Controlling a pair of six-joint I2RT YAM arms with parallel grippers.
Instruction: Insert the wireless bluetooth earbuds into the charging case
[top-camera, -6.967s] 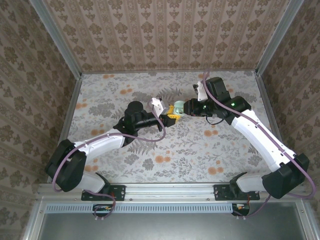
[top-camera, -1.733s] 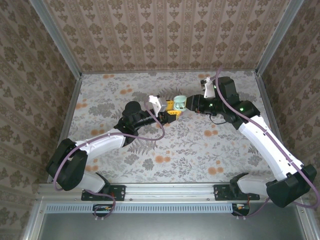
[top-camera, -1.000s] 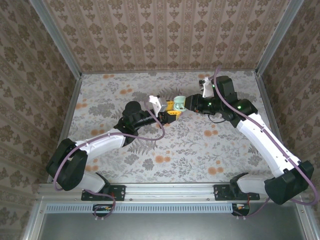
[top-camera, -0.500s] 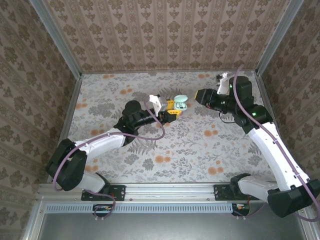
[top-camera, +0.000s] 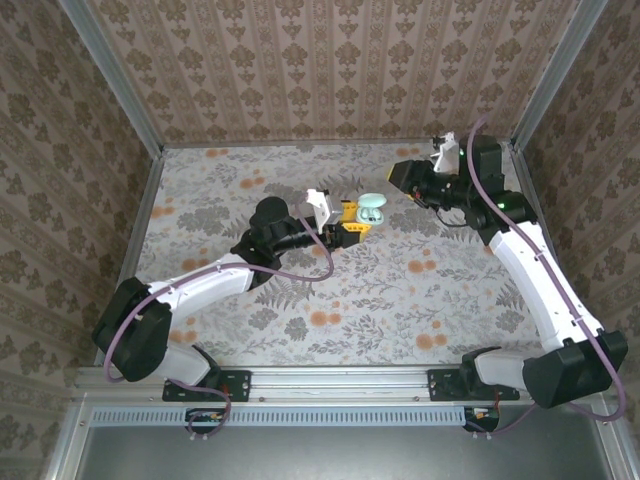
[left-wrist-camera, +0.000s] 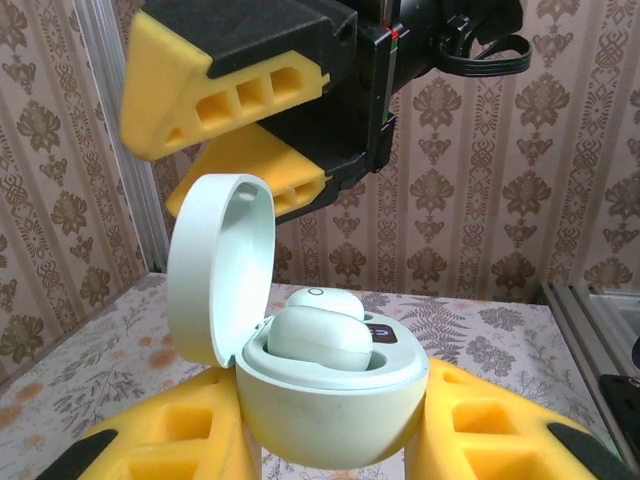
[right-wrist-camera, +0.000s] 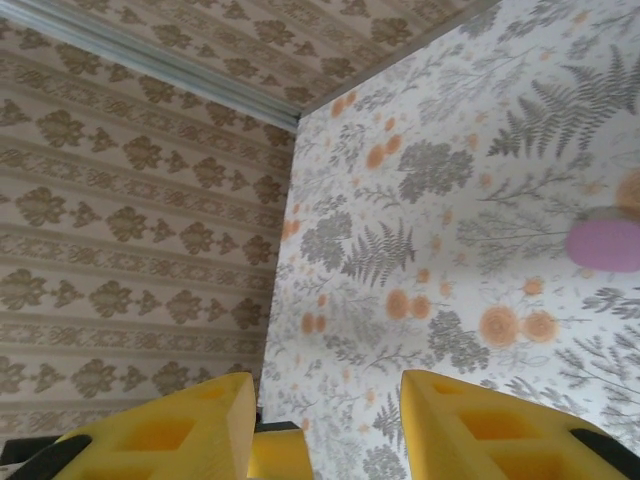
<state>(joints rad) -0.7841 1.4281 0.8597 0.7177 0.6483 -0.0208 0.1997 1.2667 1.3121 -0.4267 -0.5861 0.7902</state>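
High rear overview, two wrist close-ups

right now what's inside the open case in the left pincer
Two pale rounded earbuds sit in the glossy mint-green clamshell case, lid open; the rim hides their lower halves.

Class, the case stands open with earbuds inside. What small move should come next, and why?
Probably bring the open right gripper over to tip the lid shut: both earbuds look seated in the charging case, which the left gripper holds with its lid upright.
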